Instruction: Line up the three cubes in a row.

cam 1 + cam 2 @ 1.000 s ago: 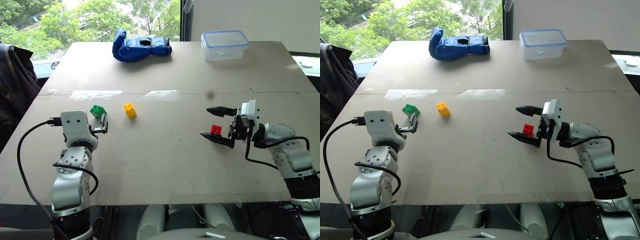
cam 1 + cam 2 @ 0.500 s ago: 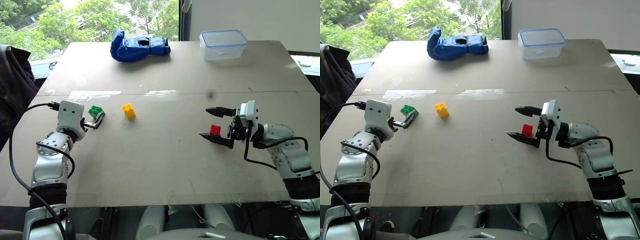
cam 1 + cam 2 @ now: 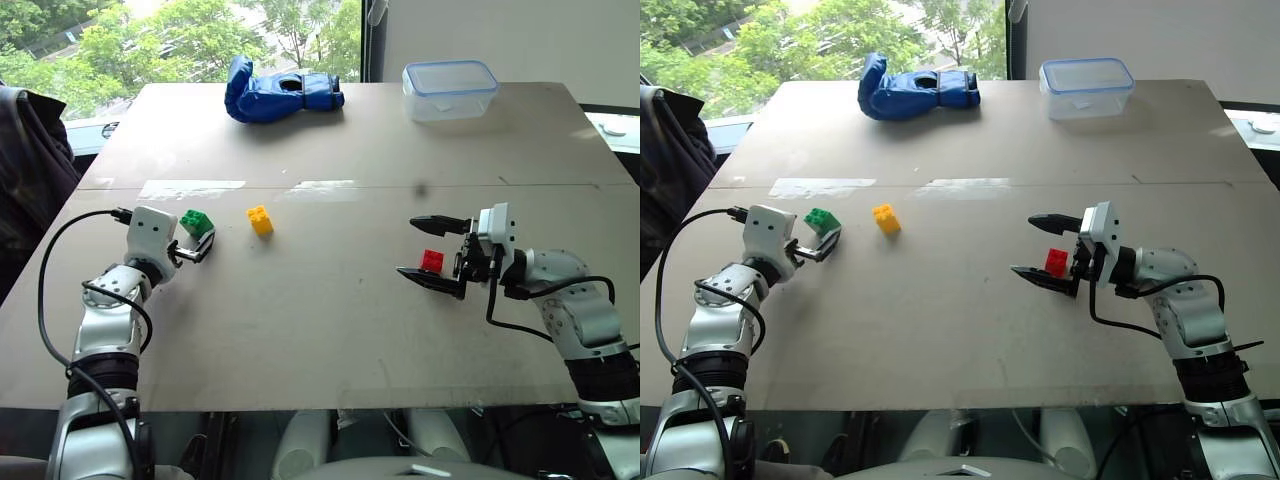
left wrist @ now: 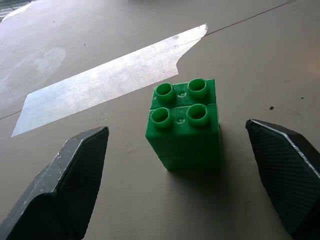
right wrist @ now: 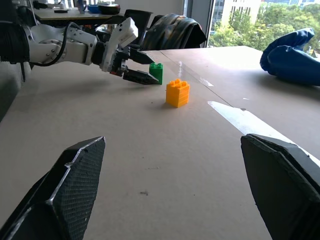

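The table (image 3: 330,330) carries all three cubes. The left gripper (image 3: 198,241) has advanced since a second ago; its fingers now stand wide open around the green cube (image 4: 184,122), without touching it. The yellow cube (image 3: 260,220) sits at its 3 o'clock. The right gripper (image 3: 432,250), unmoved, brackets the red cube (image 3: 432,260) with open fingers. Probably a green grasp comes next; no row exists yet.
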